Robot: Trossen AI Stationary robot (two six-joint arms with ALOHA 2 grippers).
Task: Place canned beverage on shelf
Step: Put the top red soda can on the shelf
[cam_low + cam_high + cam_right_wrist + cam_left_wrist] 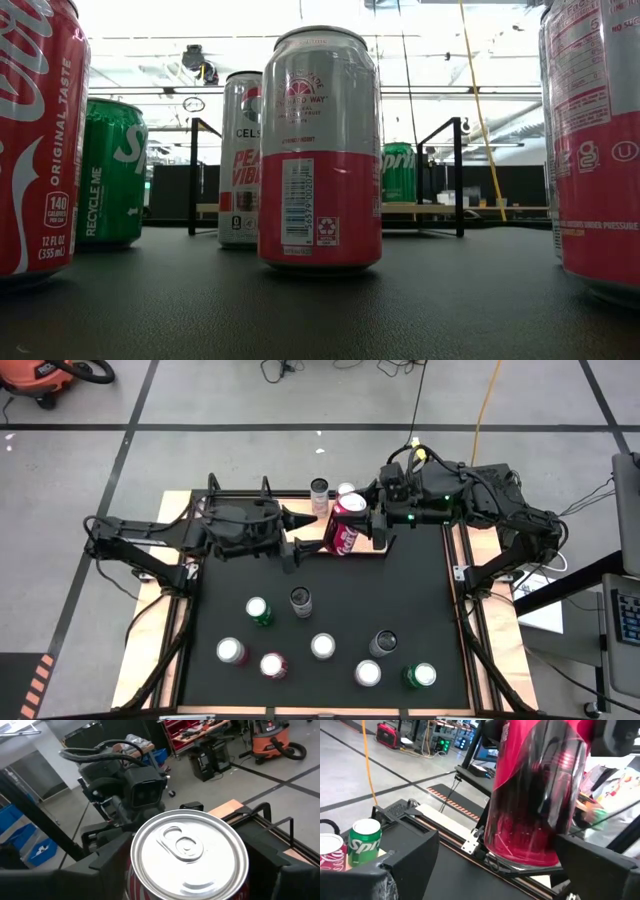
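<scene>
On the black mat (400, 600) we count eight cans standing loose. A ninth, the red can (346, 525), sits clamped between the right gripper (378, 523) fingers beside the shelf (500, 208); the left gripper (296, 540) gapes, released, flanking it.

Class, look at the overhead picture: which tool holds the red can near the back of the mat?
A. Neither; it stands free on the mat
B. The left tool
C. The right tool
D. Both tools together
C. The right tool is closed round the red can, whose silver top fills that arm's wrist view, while the left tool stands open beside it, not touching.
</scene>
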